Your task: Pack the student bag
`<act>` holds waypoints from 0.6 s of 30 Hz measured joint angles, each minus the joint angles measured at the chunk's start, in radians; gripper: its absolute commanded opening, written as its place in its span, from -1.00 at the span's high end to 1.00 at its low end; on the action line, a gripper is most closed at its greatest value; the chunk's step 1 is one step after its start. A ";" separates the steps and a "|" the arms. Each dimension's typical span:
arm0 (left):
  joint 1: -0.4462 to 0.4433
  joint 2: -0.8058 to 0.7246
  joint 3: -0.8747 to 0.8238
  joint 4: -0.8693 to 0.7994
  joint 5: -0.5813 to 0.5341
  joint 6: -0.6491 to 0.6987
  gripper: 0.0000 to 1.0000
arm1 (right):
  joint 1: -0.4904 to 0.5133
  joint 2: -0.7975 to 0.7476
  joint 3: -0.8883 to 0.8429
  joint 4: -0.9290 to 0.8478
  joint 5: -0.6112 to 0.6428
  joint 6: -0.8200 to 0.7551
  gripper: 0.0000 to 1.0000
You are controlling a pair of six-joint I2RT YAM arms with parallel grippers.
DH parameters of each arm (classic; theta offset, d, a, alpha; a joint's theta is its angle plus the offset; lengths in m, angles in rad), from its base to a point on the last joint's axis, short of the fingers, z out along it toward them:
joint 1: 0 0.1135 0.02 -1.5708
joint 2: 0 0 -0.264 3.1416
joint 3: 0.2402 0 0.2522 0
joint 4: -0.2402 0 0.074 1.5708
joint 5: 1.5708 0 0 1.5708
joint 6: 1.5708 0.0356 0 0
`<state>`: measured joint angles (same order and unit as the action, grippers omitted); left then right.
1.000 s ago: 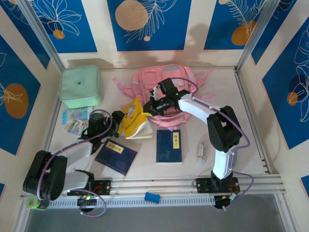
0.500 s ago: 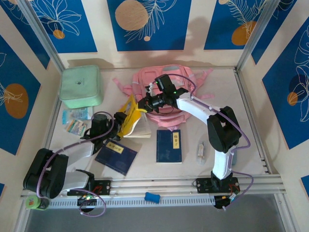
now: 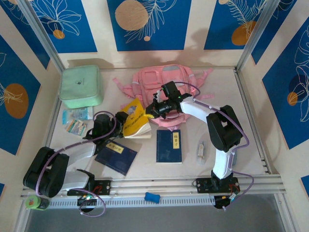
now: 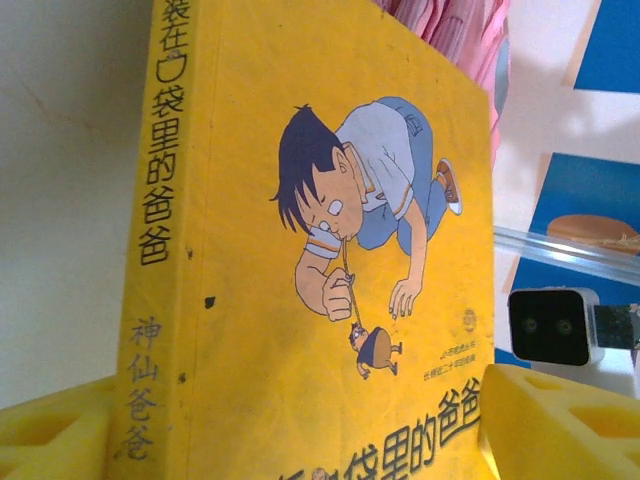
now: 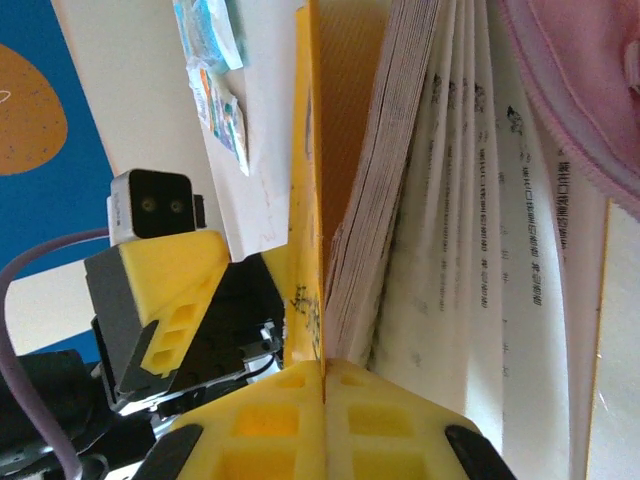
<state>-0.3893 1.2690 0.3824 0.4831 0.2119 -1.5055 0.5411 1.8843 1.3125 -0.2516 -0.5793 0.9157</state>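
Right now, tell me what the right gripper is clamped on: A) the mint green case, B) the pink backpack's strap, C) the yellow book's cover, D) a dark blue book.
C: the right wrist view shows the right gripper shut on the cover of the yellow book, with the pages fanned out beside it.

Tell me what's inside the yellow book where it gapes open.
Fanned white pages of printed text show between the yellow book's cover, pinched by the right gripper, and the student bag. Deeper pages are covered; the print is too small to read.
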 measured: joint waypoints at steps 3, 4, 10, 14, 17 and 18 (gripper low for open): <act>-0.001 -0.032 0.001 -0.034 -0.017 0.018 -0.25 | 0.000 0.000 0.000 -0.012 0.007 -0.020 1.00; -0.002 -0.042 0.002 -0.046 -0.024 0.022 -0.18 | 0.000 0.000 0.000 -0.021 0.012 -0.026 1.00; -0.008 -0.063 0.004 -0.079 -0.046 0.047 0.30 | 0.000 0.000 0.004 -0.060 0.041 -0.056 1.00; -0.010 -0.062 0.006 -0.087 -0.053 0.053 0.60 | 0.000 0.000 0.004 -0.079 0.056 -0.068 0.89; -0.011 -0.062 0.007 -0.088 -0.056 0.058 0.77 | 0.000 0.000 0.004 -0.087 0.068 -0.077 0.74; -0.012 -0.062 0.008 -0.087 -0.056 0.060 0.82 | 0.000 0.000 0.004 -0.089 0.073 -0.083 0.66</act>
<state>-0.4011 1.2072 0.3901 0.3958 0.1562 -1.4460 0.5407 1.8843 1.3163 -0.3408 -0.5064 0.8330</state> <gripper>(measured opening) 0.138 0.116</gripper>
